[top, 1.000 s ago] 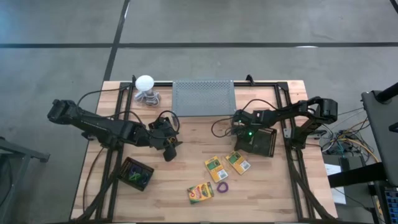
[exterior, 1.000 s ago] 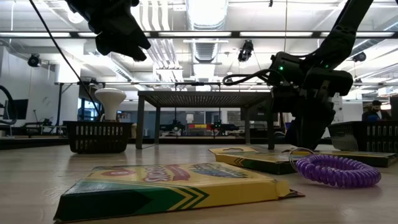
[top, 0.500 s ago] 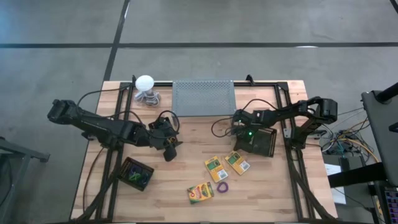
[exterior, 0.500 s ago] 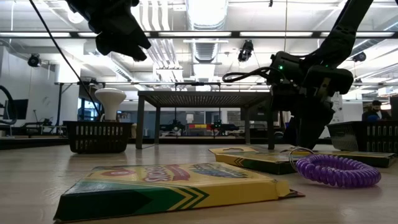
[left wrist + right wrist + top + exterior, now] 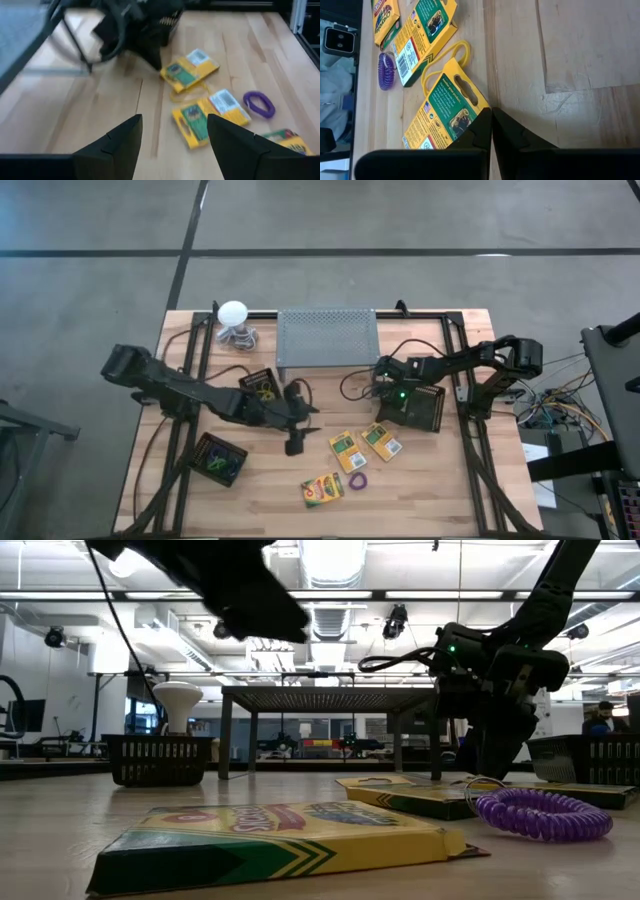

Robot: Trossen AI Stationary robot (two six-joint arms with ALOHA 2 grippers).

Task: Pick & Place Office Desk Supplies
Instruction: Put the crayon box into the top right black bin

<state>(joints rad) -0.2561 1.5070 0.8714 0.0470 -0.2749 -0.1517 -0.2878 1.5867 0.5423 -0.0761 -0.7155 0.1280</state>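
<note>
The grey perforated stand (image 5: 327, 337) at the back edge of the tabletop (image 5: 430, 480) is taken as the landmark.

Three crayon boxes are laid flat in front of the stand, toward the near edge. Two of them (image 5: 344, 451) (image 5: 382, 441) are placed side by side, just apart. The third crayon box (image 5: 322, 490) is located nearer the front edge. A purple coil loop (image 5: 357, 480) is found just beside the third box. A yellow rubber band (image 5: 451, 56) is seen lying between the paired boxes, partly tucked under them.

The left gripper (image 5: 296, 430) is held above the tabletop in front of the stand, beside the paired crayon boxes. Its fingers (image 5: 116, 145) are partly open and nothing is grasped between them.

The right gripper (image 5: 491, 116) is positioned in front of the stand's right end, lowered to the corner of one paired crayon box. Its fingers are pressed fully together; no object is seen between them.

A black basket (image 5: 260, 383) is set off the stand's front left corner. A second black basket (image 5: 218, 459), containing green and blue loops, is placed further forward and left. A third black basket (image 5: 424, 409) is located to the right, beside the right arm.
</note>
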